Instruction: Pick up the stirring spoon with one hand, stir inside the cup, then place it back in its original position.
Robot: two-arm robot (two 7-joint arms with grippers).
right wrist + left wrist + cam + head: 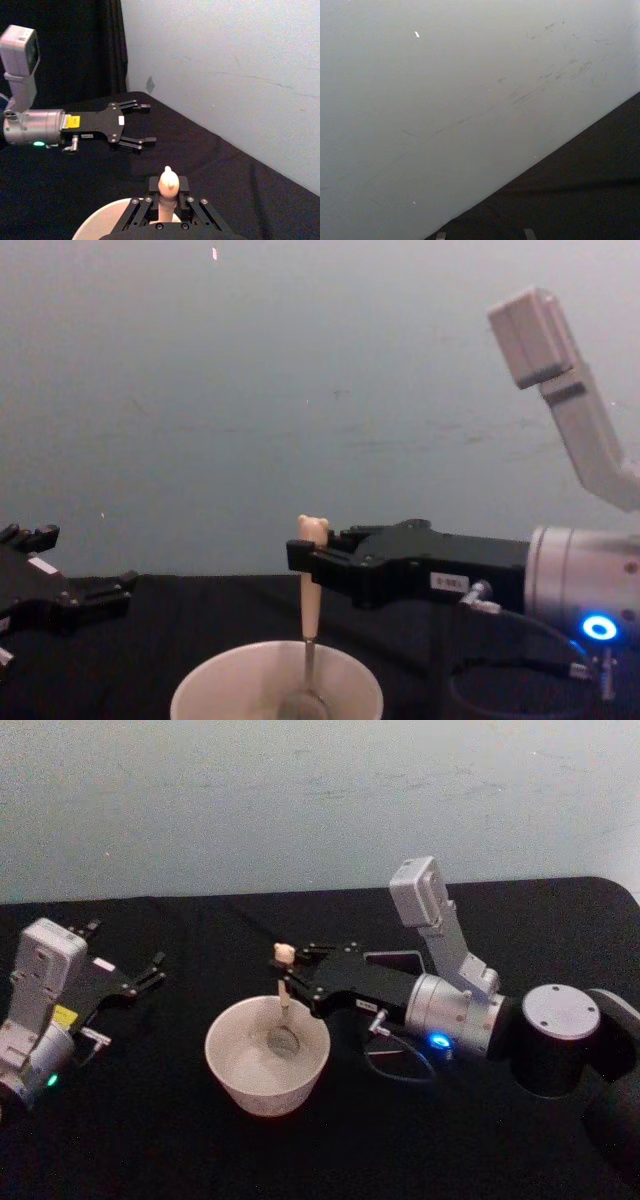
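The stirring spoon (284,982) stands upright with its metal bowl down inside the cream-white cup (228,1065). Its beige handle and bear head (313,529) rise above the rim. My right gripper (285,978) reaches in from the right and is shut on the handle just below the bear head. In the right wrist view the bear head (168,181) pokes up between the closed fingers (186,204), above the cup's rim (95,226). A dark square-edged holder (398,960) shows partly behind the right gripper. My left gripper (128,943) is parked at the far left, open and holding nothing.
The black-clothed table (150,1140) runs back to a pale wall (300,800). A cable (395,1065) loops under the right wrist next to the cup. Bare cloth lies between the cup and the left gripper (148,124).
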